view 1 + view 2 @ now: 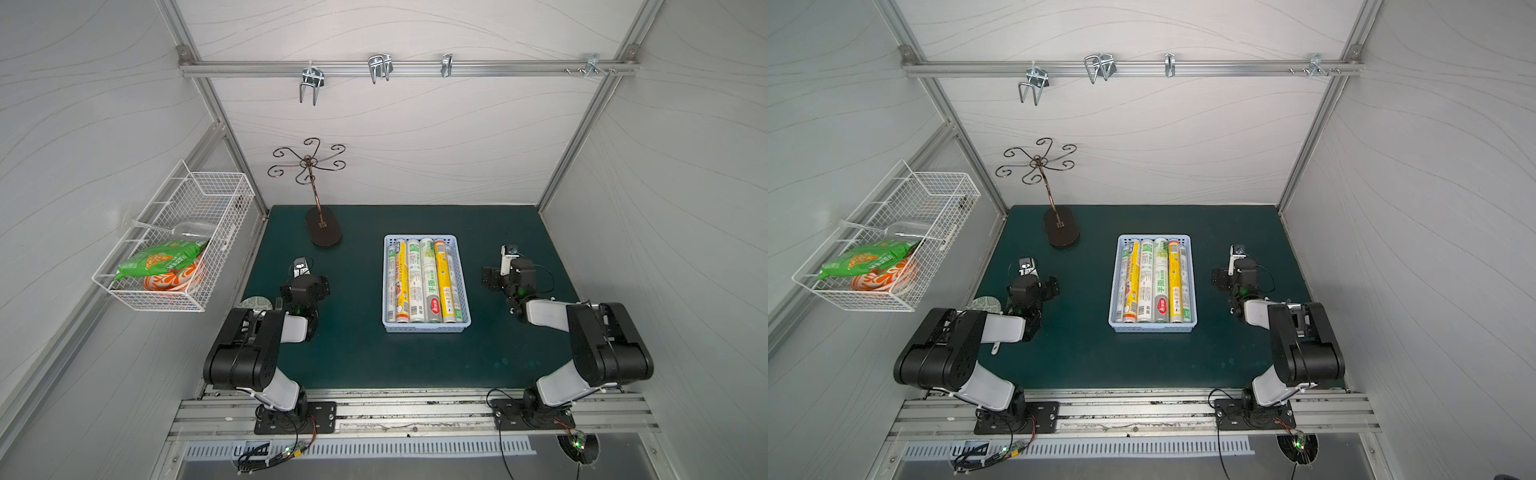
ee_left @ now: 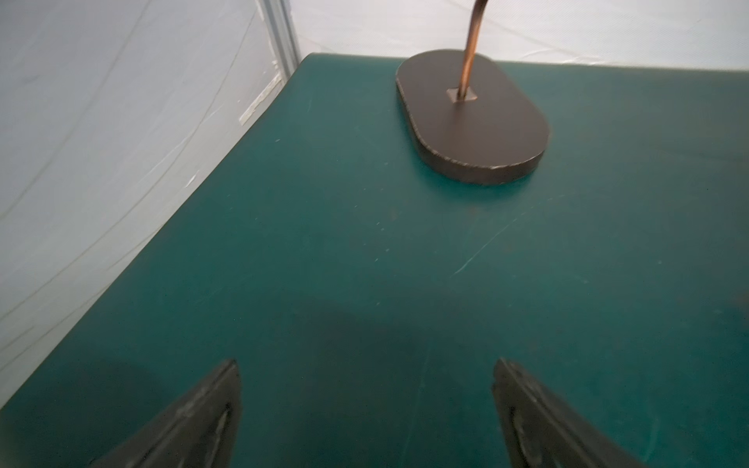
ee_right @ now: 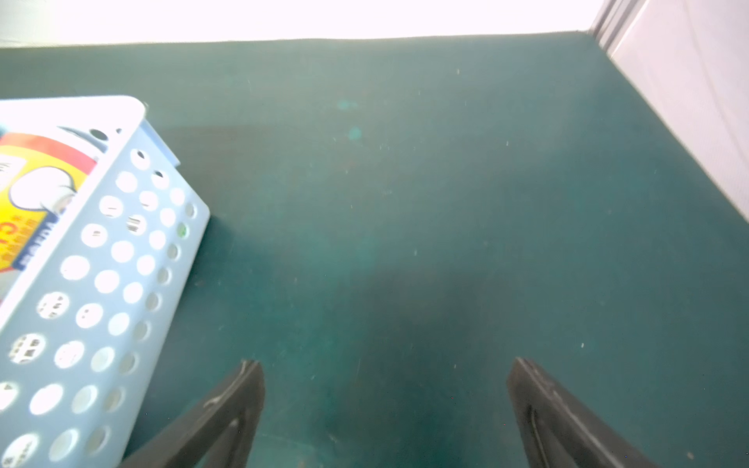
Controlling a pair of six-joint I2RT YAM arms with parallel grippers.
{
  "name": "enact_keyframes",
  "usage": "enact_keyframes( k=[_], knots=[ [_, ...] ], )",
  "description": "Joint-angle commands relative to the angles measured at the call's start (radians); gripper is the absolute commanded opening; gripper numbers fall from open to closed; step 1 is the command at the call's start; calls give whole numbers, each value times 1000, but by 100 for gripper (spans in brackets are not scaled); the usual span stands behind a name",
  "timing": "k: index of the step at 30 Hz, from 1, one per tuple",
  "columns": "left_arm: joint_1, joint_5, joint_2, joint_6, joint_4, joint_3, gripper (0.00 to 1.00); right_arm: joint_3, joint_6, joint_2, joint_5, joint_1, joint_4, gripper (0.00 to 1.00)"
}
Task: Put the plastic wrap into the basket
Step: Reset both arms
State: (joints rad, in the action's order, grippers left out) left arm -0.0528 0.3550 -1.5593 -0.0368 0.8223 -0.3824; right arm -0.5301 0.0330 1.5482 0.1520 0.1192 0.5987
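Lengthwise, plastic wrap (image 1: 428, 282), inside basket (image 1: 426, 327)

Bare desk (image 1: 353, 357) lies open on either side of the basket (image 1: 426, 328); the hook stand (image 1: 324, 232) blocks the far-left corner.

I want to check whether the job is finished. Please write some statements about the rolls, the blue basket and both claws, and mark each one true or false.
1. The plastic wrap rolls lie side by side inside the blue basket. True.
2. The left claw is shut on a roll. False: it is open and empty, over the bare green mat.
3. The right claw is open, next to the blue basket and apart from it. True.
4. One roll lies on the mat outside the blue basket. False: every roll in view is in the basket.
5. The white wire basket stands on the mat. False: it hangs at the side wall.
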Motion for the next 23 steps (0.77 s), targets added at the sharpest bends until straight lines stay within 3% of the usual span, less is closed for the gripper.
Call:
enact_keyframes(
  k=[1, 3, 4, 6, 23],
  knots=[
    [7, -36, -1, 7, 85, -10, 99, 58, -13, -1, -59, -24, 123, 99],
    [7, -36, 2, 7, 81, -10, 99, 110, -12, 35, -108, -47, 252, 99],
    [7, -36, 1, 7, 83, -11, 99, 88, -12, 11, -101, -45, 162, 99],
    [6, -36, 2, 8, 83, -12, 99, 95, -21, 31, -82, -32, 227, 99],
    [7, -38, 1, 6, 81, -11, 100, 86, -19, 18, -82, -33, 184, 99]
  ],
)
